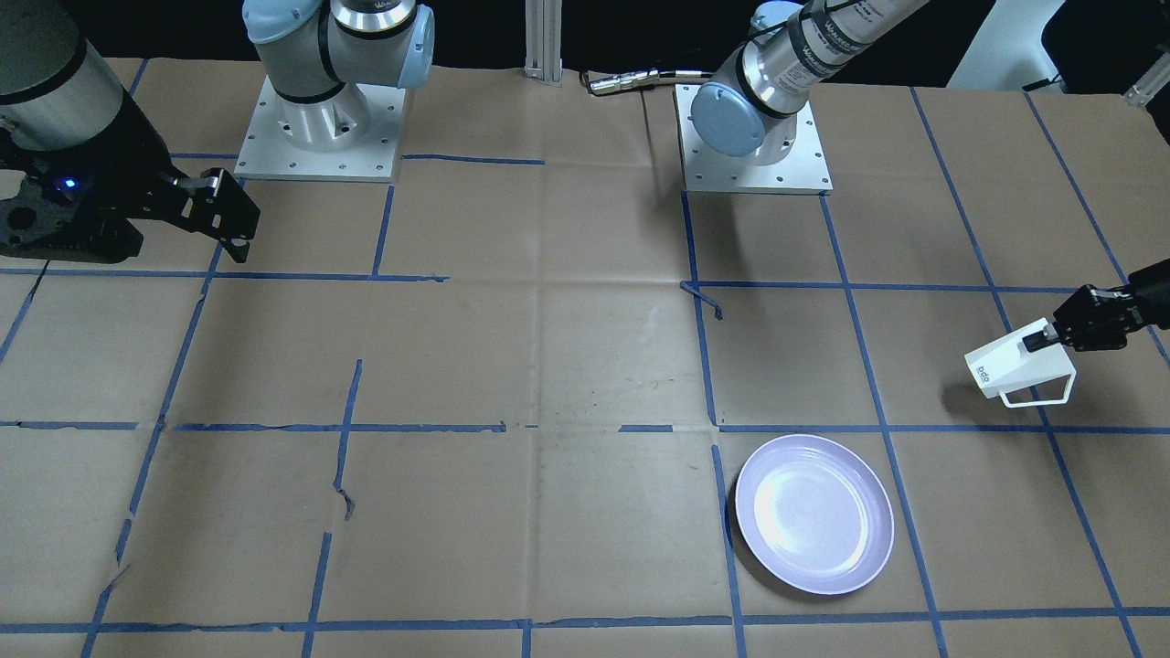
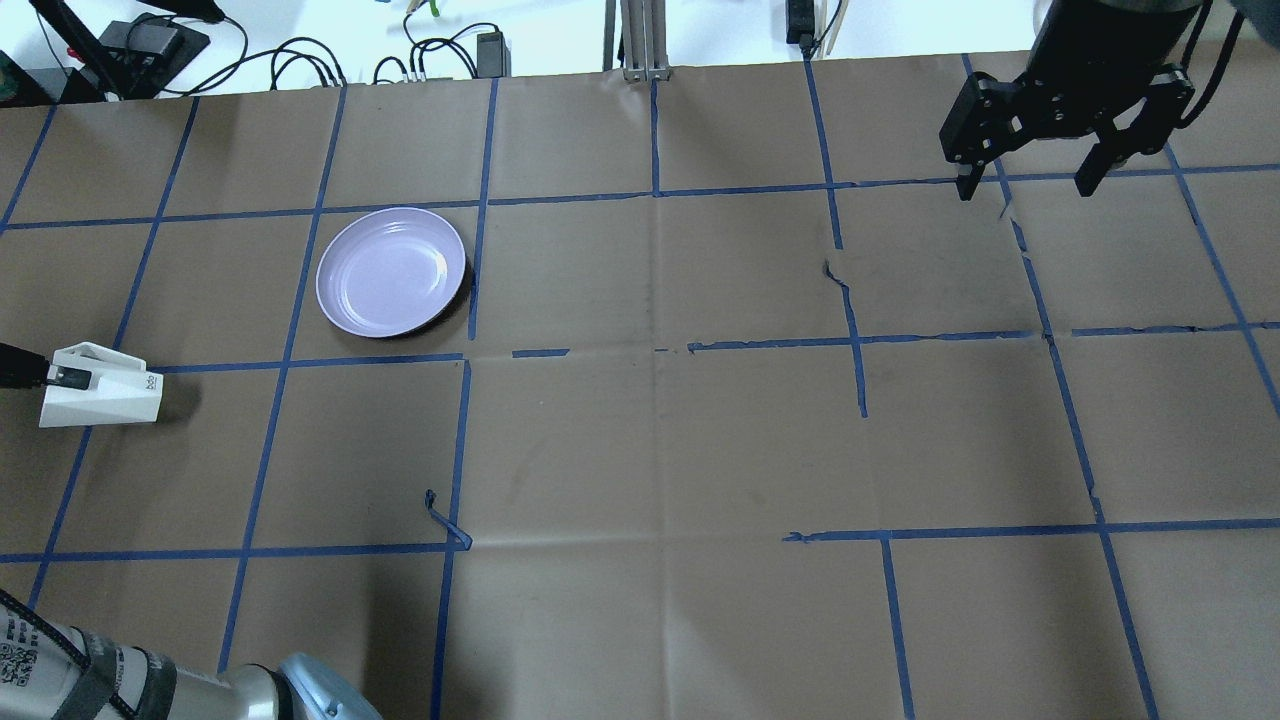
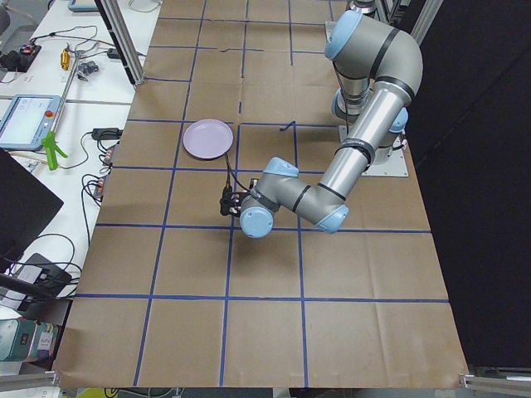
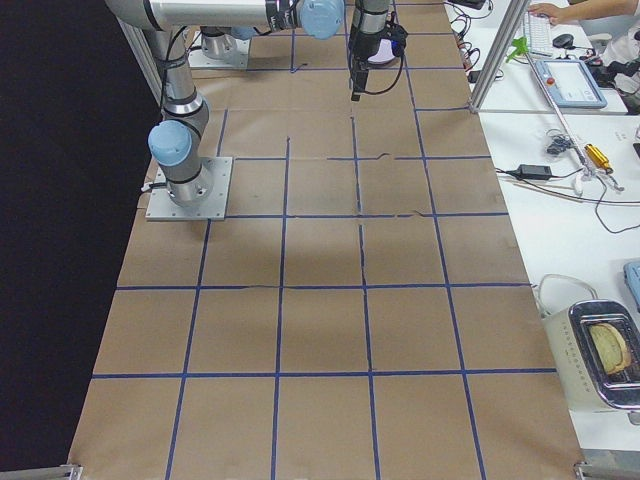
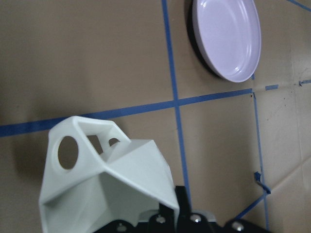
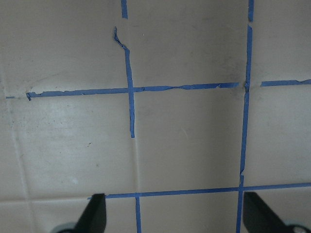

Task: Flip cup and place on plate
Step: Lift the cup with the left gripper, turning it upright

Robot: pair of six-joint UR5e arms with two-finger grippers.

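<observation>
— Cup first. It fills the bottom of the left wrist view, white and faceted, lying on its side with the open-frame handle up in the picture. What has hold of it?

— That's the left gripper. From across the table its jaws are nearly together, pinched on the cup's wall at the mouth end. One dark finger lies along the outside of the wall. I cannot make out the other one.

— Which way does the cup point?

— Straight out from the fingertips, with the base and its small printed mark at the far end. The handle hangs off the side that faces away from the robot. A shadow sits on the table a little apart from the cup, so it looks lifted off the brown paper, though I can't be sure.

— And the plate?

— It lies flat on the paper, ahead of that gripper's tips and off to the handle side. The plate is well apart from the cup, with a strip of blue tape crossing between them. Nothing rests on it.

— What about the other pincer?

— Overhead, the right gripper hangs at the opposite end of the table from the cup. It is spread wide and holds nothing. Its own camera shows two fingertips at the bottom corners, and between them only taped paper with a torn strip of tape.
</observation>
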